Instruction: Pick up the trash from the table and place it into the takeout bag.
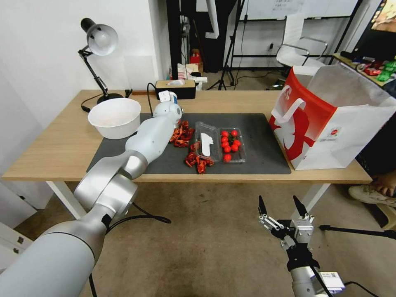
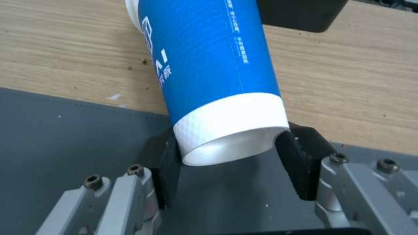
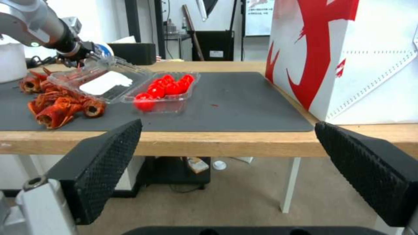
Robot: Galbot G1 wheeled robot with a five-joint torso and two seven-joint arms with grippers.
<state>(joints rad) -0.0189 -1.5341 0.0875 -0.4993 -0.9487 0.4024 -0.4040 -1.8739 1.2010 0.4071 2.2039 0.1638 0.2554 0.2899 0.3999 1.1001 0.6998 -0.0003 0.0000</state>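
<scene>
The left gripper [image 2: 228,153] is clamped on one blue paper cup with a white band at its base [image 2: 209,75], its two black fingers [image 2: 300,160] pressed against either side of the base; the cup is tilted over the far edge of the dark grey rectangular mat [image 1: 264,142], above the light-wood table [image 1: 53,144], and its rim is cut off in the left wrist view. From the head view the long silver arm covers nearly all of the cup, so only a sliver of blue shows at the gripper's tip. Just beside the gripper on the mat lie two heaps of red crayfish shells [image 1: 181,134], too tangled to count piece by piece, and next to them one clear plastic hinged box [image 1: 208,142], lid folded open, holding about nine red tomatoes [image 1: 229,142]. On the other side of the arm sits one large white bowl [image 1: 114,116], with one black desk lamp [image 1: 99,41] and one dark tissue box [image 1: 175,88] behind. At the mat's far end from the gripper stands one large red-and-white paper takeout bag with white loop handles [image 1: 330,123], mouth open. The right gripper [image 1: 284,206] hangs below the table's front edge, well apart from the mat, its two black fingers spread wide and holding nothing.
</scene>
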